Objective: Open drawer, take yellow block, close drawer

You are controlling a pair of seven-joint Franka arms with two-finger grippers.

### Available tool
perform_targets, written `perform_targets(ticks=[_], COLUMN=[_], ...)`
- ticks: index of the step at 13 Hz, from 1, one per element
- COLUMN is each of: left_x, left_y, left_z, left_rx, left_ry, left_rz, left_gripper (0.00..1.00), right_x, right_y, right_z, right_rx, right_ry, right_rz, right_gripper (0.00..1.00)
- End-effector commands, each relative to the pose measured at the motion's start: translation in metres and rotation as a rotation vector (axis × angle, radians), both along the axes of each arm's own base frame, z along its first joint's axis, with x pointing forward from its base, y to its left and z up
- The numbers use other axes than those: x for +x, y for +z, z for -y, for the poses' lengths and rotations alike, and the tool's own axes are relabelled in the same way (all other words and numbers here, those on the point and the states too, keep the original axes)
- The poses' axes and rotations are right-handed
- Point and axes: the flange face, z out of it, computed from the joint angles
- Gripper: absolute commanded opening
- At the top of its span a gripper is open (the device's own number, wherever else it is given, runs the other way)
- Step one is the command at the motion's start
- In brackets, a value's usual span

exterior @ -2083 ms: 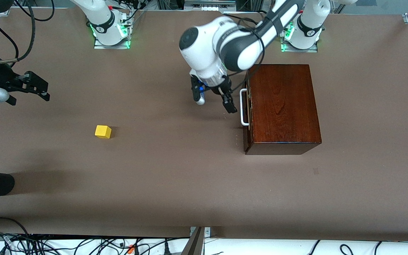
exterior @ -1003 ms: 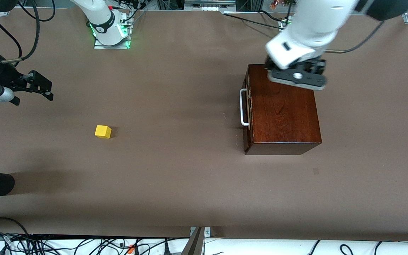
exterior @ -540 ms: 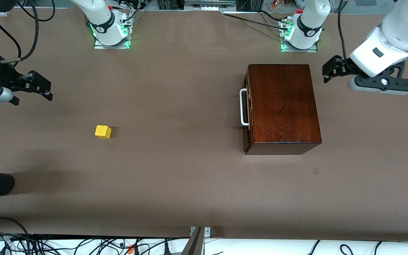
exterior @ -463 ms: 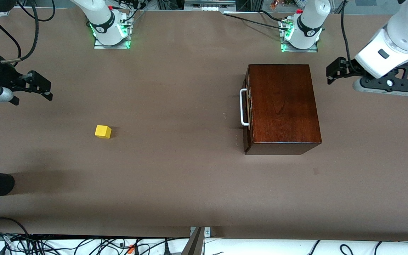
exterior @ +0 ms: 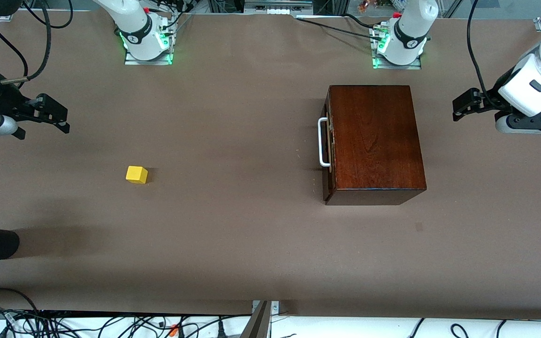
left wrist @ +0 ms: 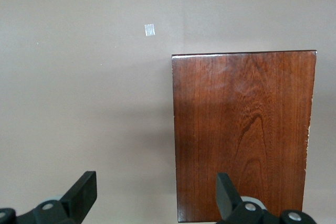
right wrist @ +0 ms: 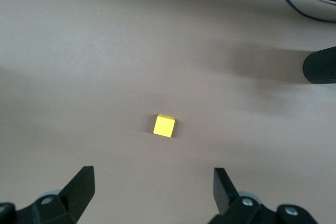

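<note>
My left gripper [exterior: 460, 104] has withdrawn from the handle [exterior: 322, 142] to its own table end, fingers wide, empty. The drawer [exterior: 328, 145] is shut. The yellow block [exterior: 136, 174] lies on the table, nearest my right gripper [exterior: 59, 119], also wide, waiting.

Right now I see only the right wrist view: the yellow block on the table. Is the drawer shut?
Observer: Yes, the drawer is pushed fully into the wooden box.
Operator: Where is the left gripper?
Observer: The left gripper hangs open and empty over the table, beside the box toward the left arm's end.
Operator: And mine?
Observer: The right gripper, open, is over the right arm's end of the table, not over the yellow block.
</note>
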Motion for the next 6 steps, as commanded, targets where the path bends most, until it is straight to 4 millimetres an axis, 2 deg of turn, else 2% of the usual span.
perform_targets(ticks=[1, 4, 6], left_x=[-0.0093, -0.0087, -0.0077], left_y=[0.0042, 0.0041, 0.0046], left_z=[0.0014, 0.0015, 0.0014], left_rx=[-0.025, -0.025, -0.023], left_ry=[-0.017, -0.017, -0.017], left_rz=[0.015, 0.017, 0.019], left_gripper=[1.00, 1.00, 1.00], right_x=[-0.0021, -0.0082, -0.0097], right_y=[0.0021, -0.0040, -0.0064], right_z=[0.0024, 0.0027, 0.0122], right_rx=[0.016, 0.012, 0.010], right_ry=[0.009, 0.007, -0.010], right_rz=[-0.020, -0.079, -0.101], right_gripper=[1.00, 1.00, 1.00])
